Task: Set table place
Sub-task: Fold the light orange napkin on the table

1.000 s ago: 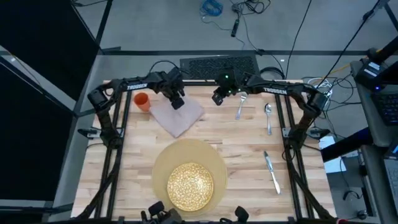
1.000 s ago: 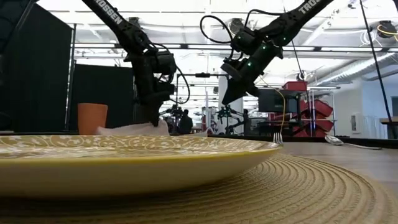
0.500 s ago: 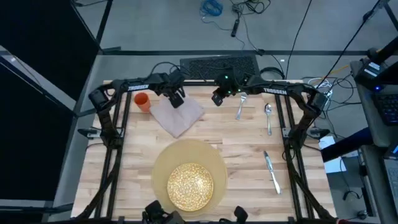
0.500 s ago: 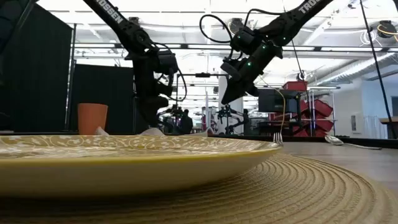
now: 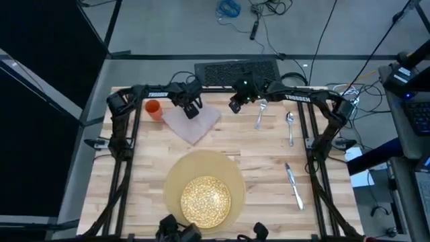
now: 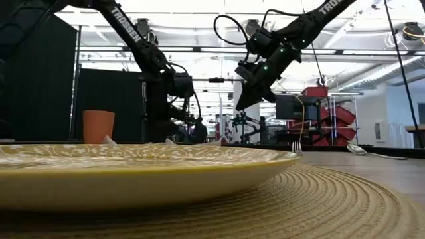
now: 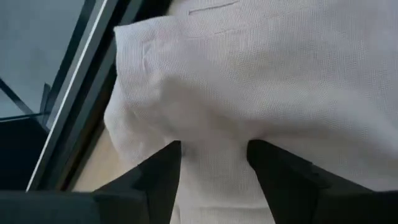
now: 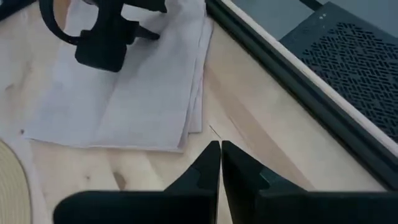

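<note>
Nearest lie the plate (image 5: 205, 197) and mat (image 5: 176, 176); farther, the left gripper (image 7: 212, 163), fingers parted astride a napkin (image 5: 193, 123) fold at the table (image 5: 144, 168) far edge. Pinch fully before lifting, lest the cloth slip. The right gripper (image 8: 221, 163) hovers closed, empty. Only the high view shows the knife (image 5: 293, 185).

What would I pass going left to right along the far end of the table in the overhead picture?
Orange cup → left gripper, down on the napkin → right gripper → fork → spoon.
</note>
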`<control>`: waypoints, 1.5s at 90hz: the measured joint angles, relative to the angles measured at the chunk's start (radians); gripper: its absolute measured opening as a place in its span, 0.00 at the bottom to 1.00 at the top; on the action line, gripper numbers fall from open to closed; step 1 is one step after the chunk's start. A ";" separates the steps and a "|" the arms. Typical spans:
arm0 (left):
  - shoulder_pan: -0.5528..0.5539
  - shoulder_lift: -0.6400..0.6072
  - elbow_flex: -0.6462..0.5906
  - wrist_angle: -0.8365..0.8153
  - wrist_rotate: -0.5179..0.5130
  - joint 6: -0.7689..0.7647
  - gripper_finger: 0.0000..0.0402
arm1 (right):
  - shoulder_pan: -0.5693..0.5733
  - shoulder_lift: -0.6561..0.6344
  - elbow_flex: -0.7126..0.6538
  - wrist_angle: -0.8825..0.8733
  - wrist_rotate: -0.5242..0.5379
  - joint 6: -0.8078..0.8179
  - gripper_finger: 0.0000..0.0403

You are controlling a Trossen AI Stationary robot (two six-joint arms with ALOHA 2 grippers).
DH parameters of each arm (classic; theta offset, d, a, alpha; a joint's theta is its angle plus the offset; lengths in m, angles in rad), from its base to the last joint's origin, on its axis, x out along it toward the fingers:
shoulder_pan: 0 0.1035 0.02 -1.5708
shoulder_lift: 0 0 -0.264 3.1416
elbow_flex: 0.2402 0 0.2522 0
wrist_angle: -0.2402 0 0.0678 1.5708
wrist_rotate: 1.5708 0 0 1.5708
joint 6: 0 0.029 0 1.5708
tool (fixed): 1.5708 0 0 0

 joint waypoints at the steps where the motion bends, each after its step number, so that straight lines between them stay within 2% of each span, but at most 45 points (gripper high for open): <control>1: -0.001 0.000 0.000 0.001 0.000 0.000 0.47 | 0.000 0.000 0.000 0.000 0.000 0.000 0.00; 25: -0.020 -0.045 -0.004 0.003 0.009 -0.001 0.47 | 0.001 0.001 0.000 0.000 0.000 -0.003 0.00; 46: -0.030 -0.233 -0.005 -0.032 0.124 0.021 0.47 | 0.001 0.001 0.000 0.000 0.001 -0.003 0.00; 59: -0.006 -0.286 -0.006 -0.050 0.179 0.024 0.47 | 0.001 0.001 0.000 0.000 0.000 -0.002 0.00; 80: 0.141 -0.249 -0.006 -0.046 0.394 0.014 0.47 | 0.001 0.001 0.000 -0.011 -0.002 0.004 0.00; 92: 0.180 -0.226 -0.006 -0.043 0.425 -0.011 0.47 | 0.003 0.002 -0.001 -0.012 -0.022 0.001 0.00; 111: 0.182 -0.167 -0.005 0.003 0.465 -0.011 0.47 | 0.003 0.002 -0.001 -0.010 -0.024 -0.003 0.00; 135: 0.184 -0.127 -0.005 0.044 0.454 -0.006 0.47 | 0.003 0.002 -0.001 -0.018 -0.026 -0.003 0.00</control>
